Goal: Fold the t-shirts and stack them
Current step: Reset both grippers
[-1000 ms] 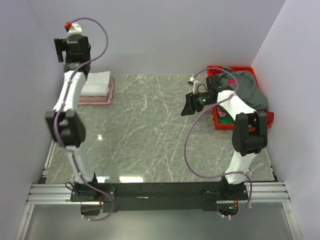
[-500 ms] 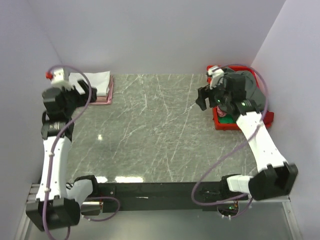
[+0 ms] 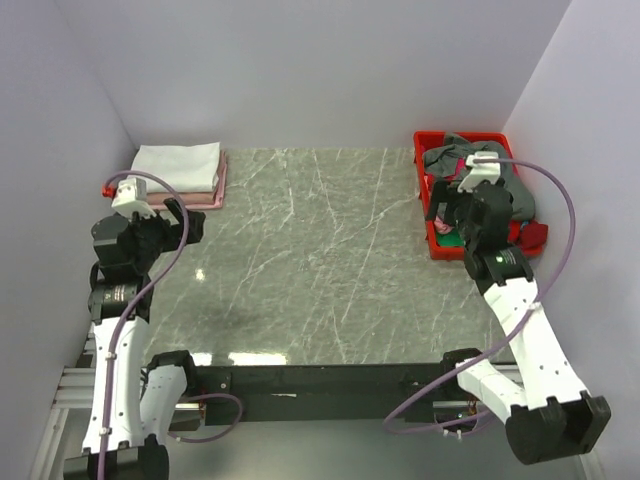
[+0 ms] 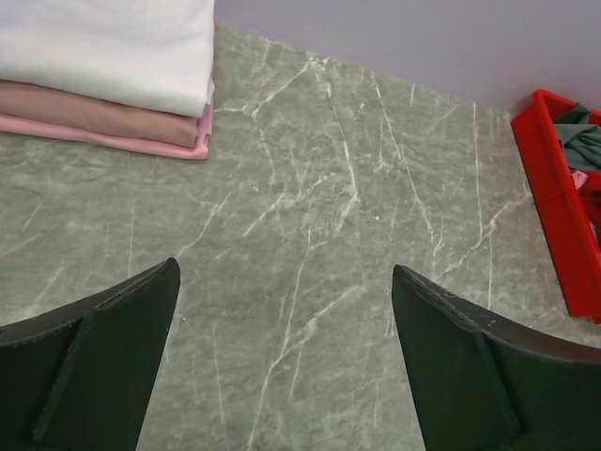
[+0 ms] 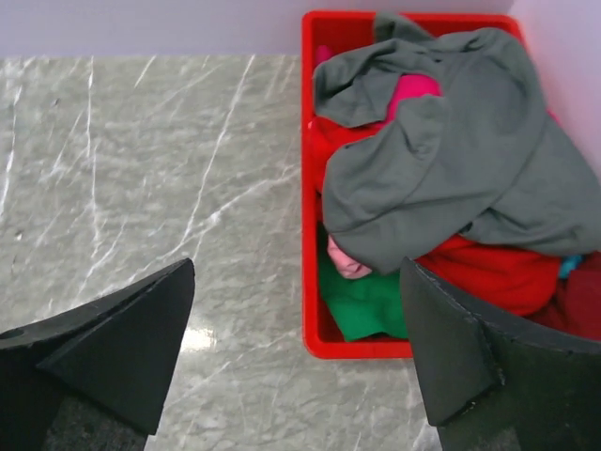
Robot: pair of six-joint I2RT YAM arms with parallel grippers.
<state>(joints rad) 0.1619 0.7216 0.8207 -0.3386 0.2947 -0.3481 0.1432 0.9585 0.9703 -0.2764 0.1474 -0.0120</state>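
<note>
Since a second ago the left gripper (image 4: 284, 282) sits back off the folded stack (image 3: 180, 172), white t-shirt (image 4: 113, 47) over pink ones (image 4: 113, 117), far-left; fingers (image 4: 94, 366) wide, empty. The right gripper (image 5: 296, 272), fingers wide too, hovers by the red bin (image 5: 311, 235); grabbing the grey t-shirt (image 5: 460, 169) may drag out seemingly tangled cloth (image 5: 488, 272) beneath. The bin wall blocks low approaches.

Left hand (image 4: 284, 267) agape; right hand (image 5: 297, 264) agape
</note>
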